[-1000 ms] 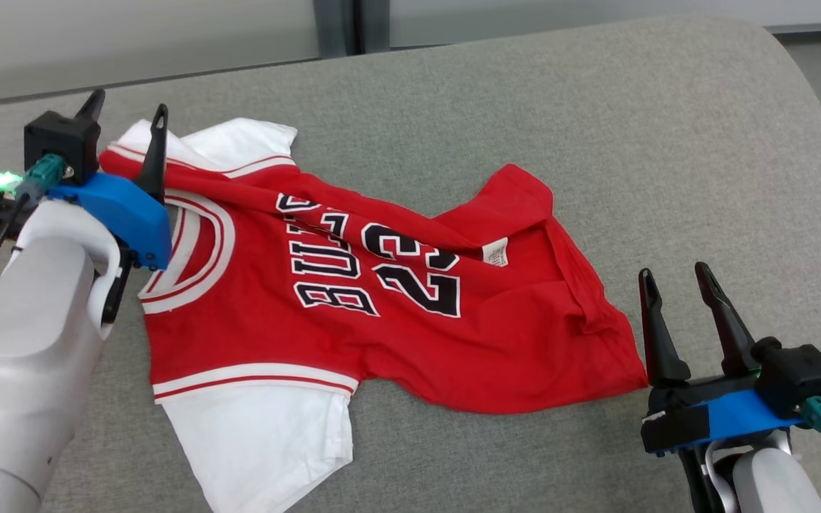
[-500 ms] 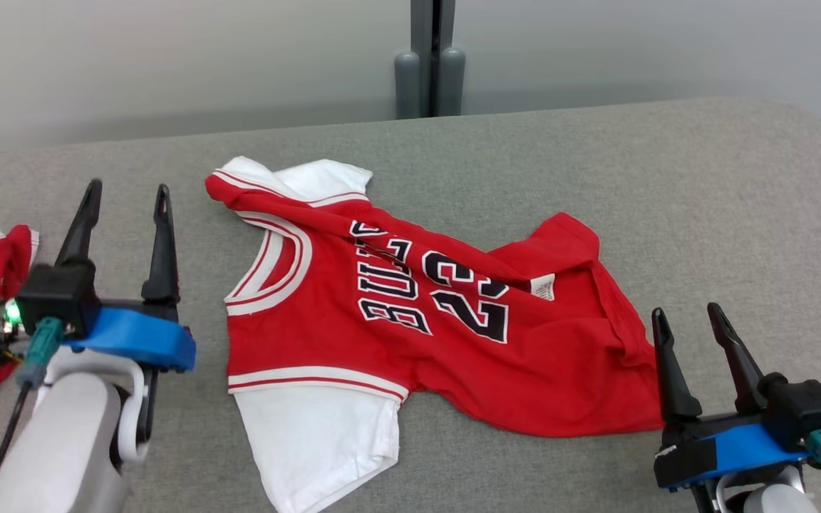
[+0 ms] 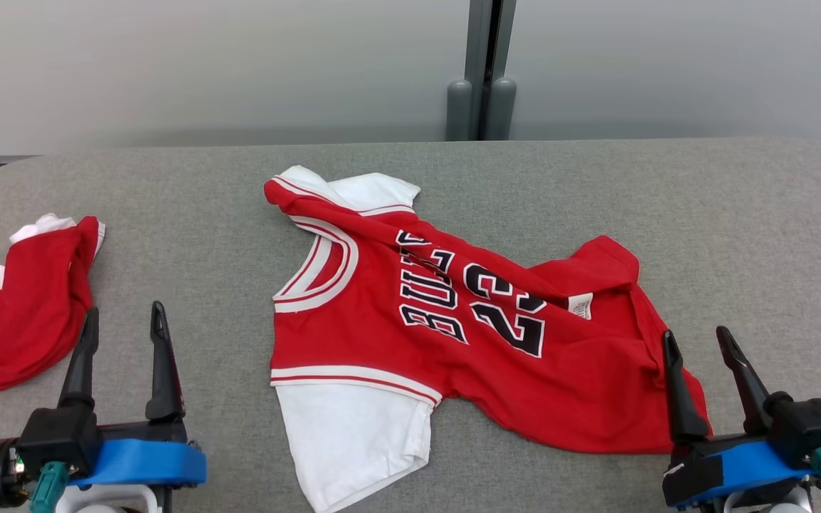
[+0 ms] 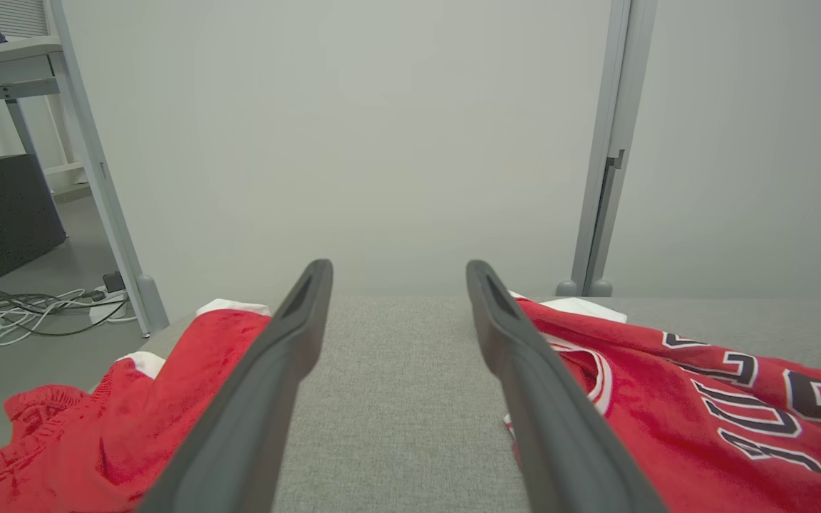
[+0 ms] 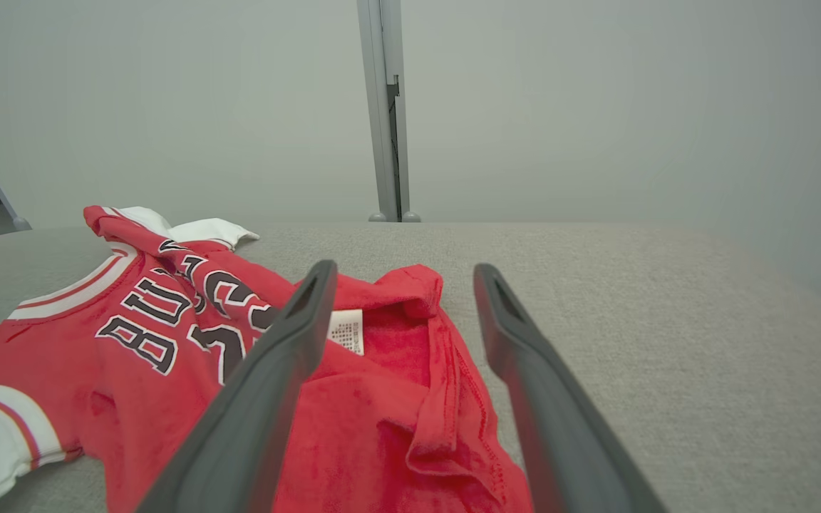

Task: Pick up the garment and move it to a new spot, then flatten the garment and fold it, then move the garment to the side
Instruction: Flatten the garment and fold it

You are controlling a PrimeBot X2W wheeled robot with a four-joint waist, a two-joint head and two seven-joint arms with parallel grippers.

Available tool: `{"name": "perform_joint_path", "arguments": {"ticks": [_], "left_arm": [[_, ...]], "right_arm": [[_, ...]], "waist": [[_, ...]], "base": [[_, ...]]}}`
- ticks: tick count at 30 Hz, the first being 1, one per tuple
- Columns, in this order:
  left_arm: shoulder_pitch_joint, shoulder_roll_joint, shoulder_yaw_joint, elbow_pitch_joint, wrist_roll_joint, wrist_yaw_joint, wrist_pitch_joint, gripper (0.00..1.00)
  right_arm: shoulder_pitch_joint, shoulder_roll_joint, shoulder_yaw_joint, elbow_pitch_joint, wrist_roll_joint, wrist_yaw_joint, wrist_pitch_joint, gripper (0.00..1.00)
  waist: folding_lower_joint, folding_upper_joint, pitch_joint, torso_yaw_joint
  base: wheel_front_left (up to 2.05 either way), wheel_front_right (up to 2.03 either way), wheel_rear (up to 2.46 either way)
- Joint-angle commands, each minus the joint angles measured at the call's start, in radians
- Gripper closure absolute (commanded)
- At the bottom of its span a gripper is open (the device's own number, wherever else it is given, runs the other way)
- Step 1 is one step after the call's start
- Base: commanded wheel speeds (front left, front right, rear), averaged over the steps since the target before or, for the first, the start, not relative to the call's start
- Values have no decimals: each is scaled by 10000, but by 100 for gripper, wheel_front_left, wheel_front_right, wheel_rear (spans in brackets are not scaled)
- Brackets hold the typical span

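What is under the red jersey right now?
The red jersey lies on the gray padded surface. Its far white sleeve pokes out from beneath a red fold. Whatever else lies beneath the cloth is covered.
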Motion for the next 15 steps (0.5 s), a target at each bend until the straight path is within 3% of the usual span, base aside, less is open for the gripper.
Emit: {"name": "perform_joint_path", "arguments": {"ticks": [1, 15], "left_arm": [[219, -140, 218, -16, 147, -142, -24, 0], [599, -985, 1221, 297, 932, -932, -24, 0]], "right_arm": [[171, -25, 3, 50, -93, 1, -40, 0], [203, -25, 23, 318, -105, 1, -40, 0]], "waist": [[1, 0, -27, 38], [1, 0, -108, 123]], "base": [[0, 0, 0], [0, 0, 0]]}}
